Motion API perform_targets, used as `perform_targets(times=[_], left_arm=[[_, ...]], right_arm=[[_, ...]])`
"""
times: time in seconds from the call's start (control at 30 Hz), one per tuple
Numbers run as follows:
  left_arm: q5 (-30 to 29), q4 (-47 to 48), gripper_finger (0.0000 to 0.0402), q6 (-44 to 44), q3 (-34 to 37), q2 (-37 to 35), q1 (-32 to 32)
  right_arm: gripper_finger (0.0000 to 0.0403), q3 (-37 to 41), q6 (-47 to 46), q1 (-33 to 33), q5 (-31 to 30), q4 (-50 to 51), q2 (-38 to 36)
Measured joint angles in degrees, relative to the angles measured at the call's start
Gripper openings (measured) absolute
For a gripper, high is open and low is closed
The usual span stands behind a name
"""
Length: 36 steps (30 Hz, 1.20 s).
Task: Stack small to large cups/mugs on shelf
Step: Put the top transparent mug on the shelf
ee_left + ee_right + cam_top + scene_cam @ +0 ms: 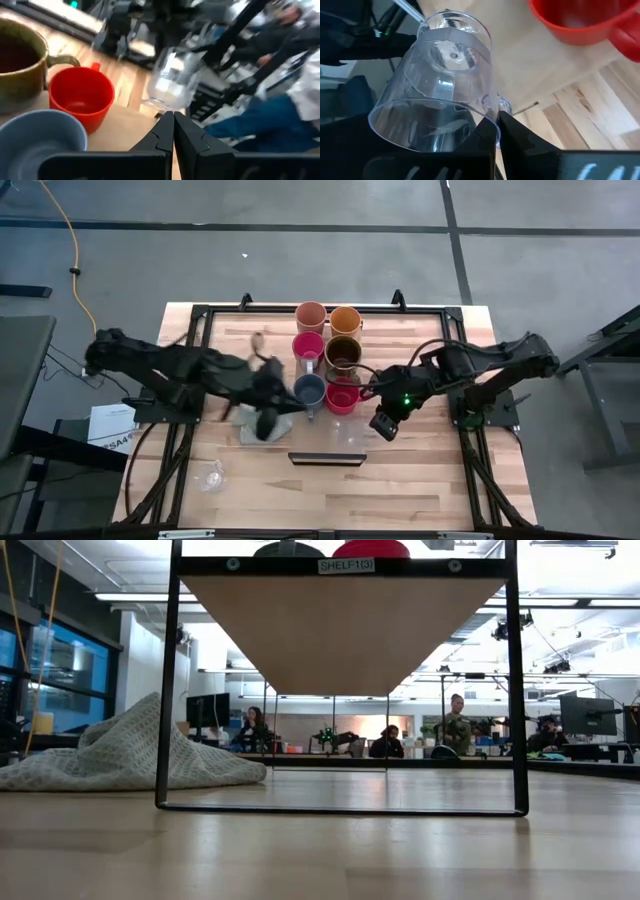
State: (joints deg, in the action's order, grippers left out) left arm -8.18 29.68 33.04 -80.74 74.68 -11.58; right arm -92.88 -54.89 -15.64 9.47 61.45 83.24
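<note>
Right now the right gripper (384, 426) is pinching the rim of a clear glass cup (437, 80), so the cup hangs tipped on its side in the air, just past the red cup (342, 397). Holding it by the thin rim lets the two fingers get a good bite on smooth glass. From above, the glass is very hard to see because it is clear. The shelf (425, 340) already has three rows of cups on it: a peach cup (311, 316) and an orange cup (345, 319) at the back, then a pink cup (308, 346) and a brown mug (343, 354), then a blue-grey cup (309, 389) beside the red one. They go from big at the back to small at the front, so I think the little glass belongs in front of the red cup, and it will need to be turned upright first. The left gripper (268, 418) is high near the blue-grey cup, over the grey cloth (262, 425), with its fingers pressed together and nothing between them. It looks like it is moving. Another clear glass (210, 477) sits alone on the table (420, 490), well apart from the rows, so that one is not put away yet.
</note>
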Motion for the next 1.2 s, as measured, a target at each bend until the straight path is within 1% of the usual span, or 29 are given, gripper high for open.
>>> perform_targets(times=[0.1,0.17,0.23,0.33,0.43,0.6,0.7,1.0,1.2], left_arm=[[0.0,3.3,0.0000,-0.4,-6.9,6.9,-0.1],[0.5,5.0,0.0000,-0.9,-10.3,10.0,-0.2],[1.2,4.8,0.0000,-1.2,-12.9,12.4,-0.2],[1.4,6.3,0.0000,-1.2,-14.5,14.6,-0.1],[3.0,7.0,0.0000,-1.3,-14.5,15.4,-0.1],[4.9,6.6,0.0000,-0.7,-14.5,16.6,-0.1],[5.3,4.0,0.0000,-0.7,-14.7,17.2,-0.1],[6.8,5.6,0.0000,-0.2,-14.6,18.3,-0.2],[7.3,7.7,0.0000,0.2,-14.6,18.2,-0.1]], right_arm=[[0.0000,0.0,-0.1,-0.9,-1.4,-1.7,0.0],[0.0000,0.0,-0.1,-1.5,-2.4,-2.1,0.0],[0.0000,0.0,-0.1,-2.0,-3.1,-2.7,0.0],[0.0000,0.0,0.4,-2.6,-3.7,-3.4,0.0],[0.0000,0.0,0.5,-3.1,-5.0,-3.7,0.0],[0.0000,0.0,1.4,-3.3,-5.1,-5.2,0.0],[0.0000,0.0,1.7,-3.3,-5.2,-5.3,0.0],[0.0000,0.0,2.5,-3.3,-5.2,-7.5,0.0],[0.0000,0.0,2.5,-3.3,-6.3,-9.0,0.0]])
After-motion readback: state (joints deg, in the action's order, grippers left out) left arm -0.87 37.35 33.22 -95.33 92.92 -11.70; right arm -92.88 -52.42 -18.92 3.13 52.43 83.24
